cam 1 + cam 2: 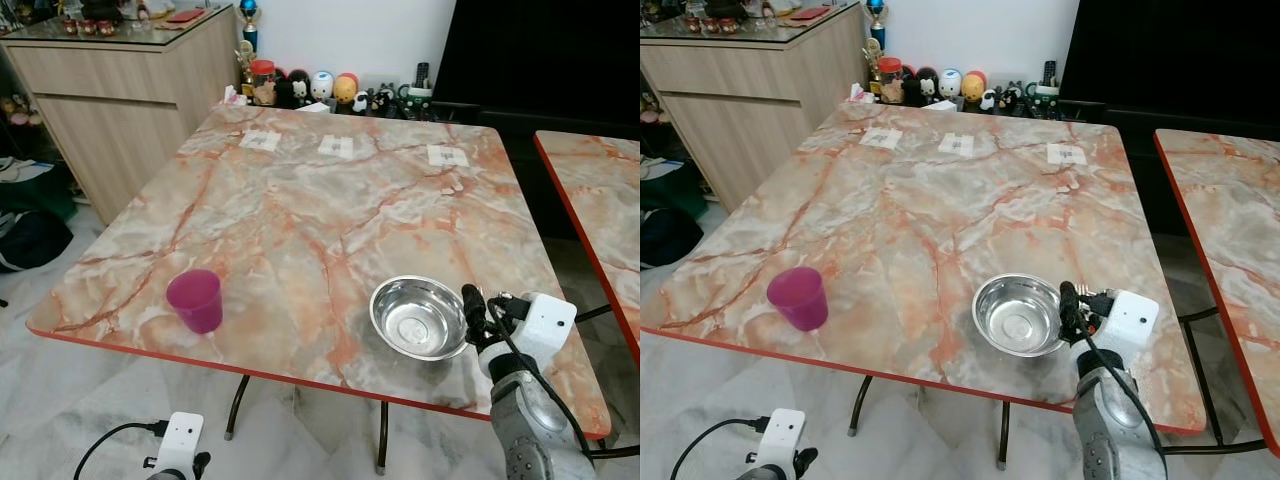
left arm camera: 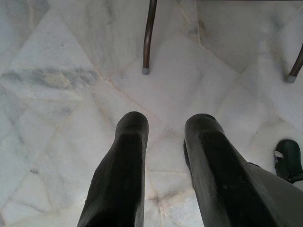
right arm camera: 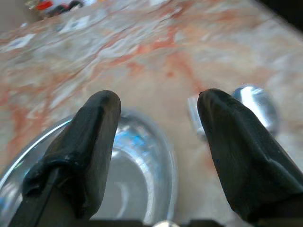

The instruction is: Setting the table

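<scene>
Steel bowl (image 1: 419, 317) sits on the marble surface (image 1: 300, 200) near its front edge, pink cup (image 1: 195, 300) well apart toward the robot's left. Right hand (image 1: 470, 316) is at the bowl's right rim, fingers apart, one over the bowl, one outside it; bowl lies just left of it. Left hand (image 2: 163, 142) hangs low over the floor, fingers apart. Right arm is clearly nearer.

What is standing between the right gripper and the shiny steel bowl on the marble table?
Nothing visible. The right gripper is open at the right-hand rim of the round stainless steel bowl, one finger over the bowl and the other outside it. The magenta plastic cup stands far off to the left on the marble-patterned table.
</scene>
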